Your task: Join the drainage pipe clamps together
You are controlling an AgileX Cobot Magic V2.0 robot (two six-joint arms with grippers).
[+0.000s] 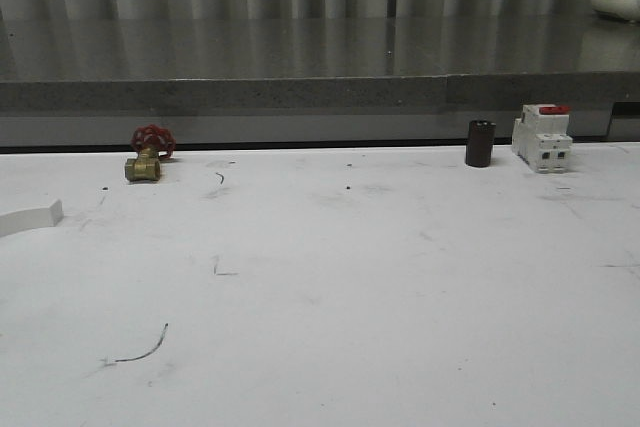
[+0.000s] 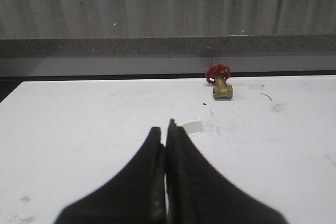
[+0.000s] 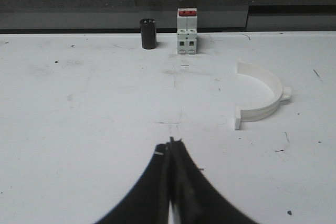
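Item: drainage pipe clamps, two white half-rings, not yet joined and lying well apart.

- First clamp half [image 3: 261, 95]: lies flat on the table [image 3: 94, 108], open side turned toward the black cylinder [image 3: 148, 33], a side lug on its outer curve. It sits nearer the robot than the breaker [image 3: 187, 31] and off to one side of it.
- Second clamp half [image 1: 30, 218]: a white end shows at the left edge of the front view, nearer the robot than the brass valve [image 1: 146, 157]; the left wrist view shows a white tab just past the fingertips. How the rest of it lies cannot be told.
- Left gripper [image 2: 166, 129]: fingers pressed together, nothing between them, low over the table and aimed toward the brass valve.
- Right gripper [image 3: 171, 145]: fingers likewise pressed together and empty, aimed toward the breaker, with the first clamp half off to the side.

Step in hand, as judged: reach and grasp, one half per arm. Handling notes:
- Part the fingers before descending.
- Pinch each half across its wall near mid-arc, leaving the end tabs free for mating.
- Keep both halves level; the thin plastic may skid on the smooth table.
- Bring them together in the open stretch of table nearer the robot than the breaker and valve, end tabs facing.
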